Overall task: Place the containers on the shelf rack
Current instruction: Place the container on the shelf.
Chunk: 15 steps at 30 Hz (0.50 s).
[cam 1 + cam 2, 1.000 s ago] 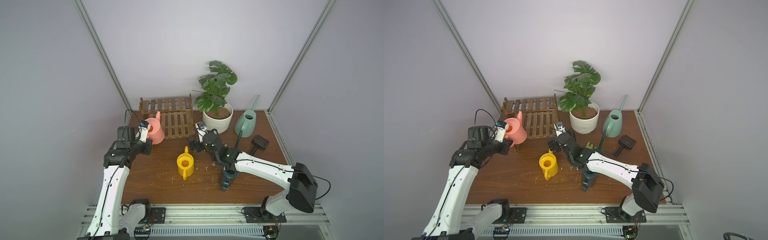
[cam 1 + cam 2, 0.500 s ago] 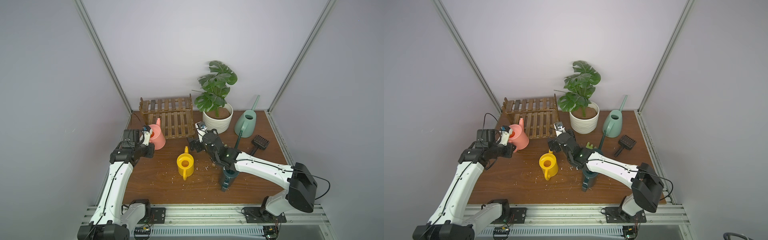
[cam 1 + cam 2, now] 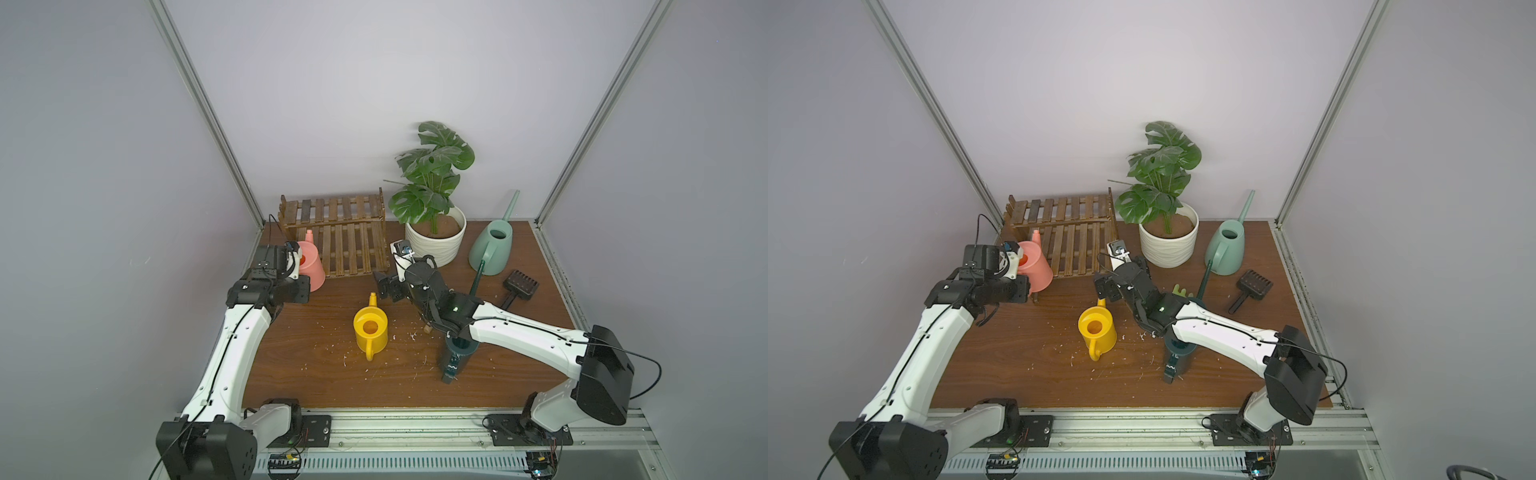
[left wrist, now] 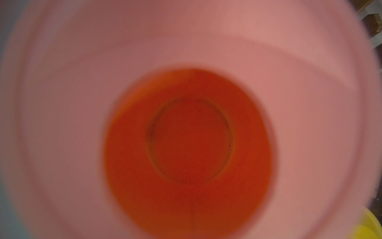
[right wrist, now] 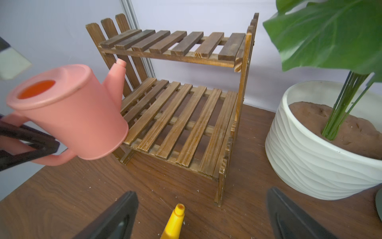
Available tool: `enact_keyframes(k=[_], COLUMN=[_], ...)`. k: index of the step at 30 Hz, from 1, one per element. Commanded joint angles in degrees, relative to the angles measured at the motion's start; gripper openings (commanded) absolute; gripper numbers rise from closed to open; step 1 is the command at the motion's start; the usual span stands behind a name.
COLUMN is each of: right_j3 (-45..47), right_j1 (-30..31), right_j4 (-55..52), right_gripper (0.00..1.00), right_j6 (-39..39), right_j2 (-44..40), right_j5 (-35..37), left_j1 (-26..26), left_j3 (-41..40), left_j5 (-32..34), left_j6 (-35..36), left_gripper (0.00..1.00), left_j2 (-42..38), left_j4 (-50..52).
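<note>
Clamping the pink watering can (image 3: pixel 312 270), the left gripper (image 5: pixel 44 145) hangs at eight o'clock of the shelf rack (image 3: pixel 345 245). The right gripper (image 5: pixel 200 196) gapes wide (nothing shelved yet).

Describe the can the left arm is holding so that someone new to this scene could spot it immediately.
Find the dark wooden shelf rack at the back of the table. At the lower shelf's corner nearest the side wall, the left gripper grips a small watering can by its handle. It is the only pink one; the yellow can stands mid-table.
</note>
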<state>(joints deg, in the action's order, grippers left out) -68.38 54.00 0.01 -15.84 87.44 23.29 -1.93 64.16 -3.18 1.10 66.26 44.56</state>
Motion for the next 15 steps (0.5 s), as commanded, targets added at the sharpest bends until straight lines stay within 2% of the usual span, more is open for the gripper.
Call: enact_keyframes(k=[1, 15], right_j3=[-1.8, -2.0], right_j1=[-0.1, -0.1], right_j4=[-1.2, -0.5], right_gripper=[0.99, 0.99], right_j6=[0.1, -0.2], right_j2=[1.0, 1.8], right_j5=[1.1, 0.7], left_j1=[-2.5, -3.7], left_j3=[2.4, 5.9], left_j5=[5.4, 5.9], left_j6=[-3.3, -5.6], left_gripper=[0.0, 0.02], left_j2=[0.8, 5.1], left_j4=[0.2, 0.2])
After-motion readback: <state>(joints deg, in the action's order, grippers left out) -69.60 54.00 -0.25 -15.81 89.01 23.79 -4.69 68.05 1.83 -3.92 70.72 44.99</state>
